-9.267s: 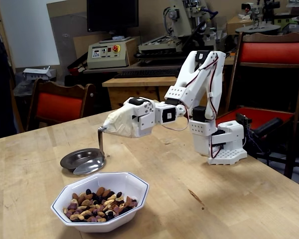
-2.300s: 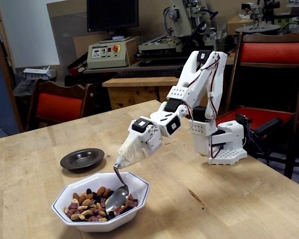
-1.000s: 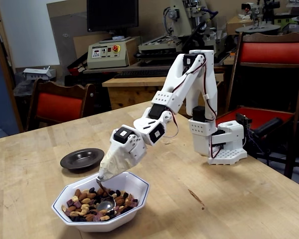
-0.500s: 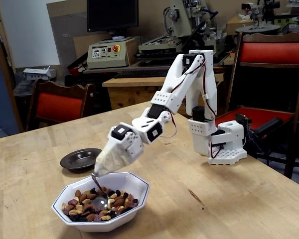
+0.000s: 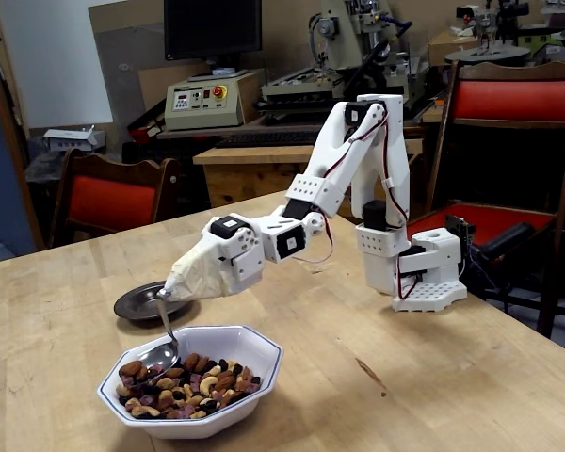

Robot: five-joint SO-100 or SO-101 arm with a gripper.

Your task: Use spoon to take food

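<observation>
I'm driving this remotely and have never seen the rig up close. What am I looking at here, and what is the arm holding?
There is one picture, from a fixed camera standing across the wooden table, looking at the scene from the side.

The white machine is a small jointed robot arm bolted on a base at the right. Its gripper is wrapped in pale tape or cloth, so the fingers are hidden; a metal spoon hangs down from it.

The spoon's bowl rests on the food, mixed nuts and dried fruit in a white octagonal bowl at the front. It looks empty so far.

Behind it sits a dark round saucer, apparently empty. Chairs and workshop machines are just background.
</observation>
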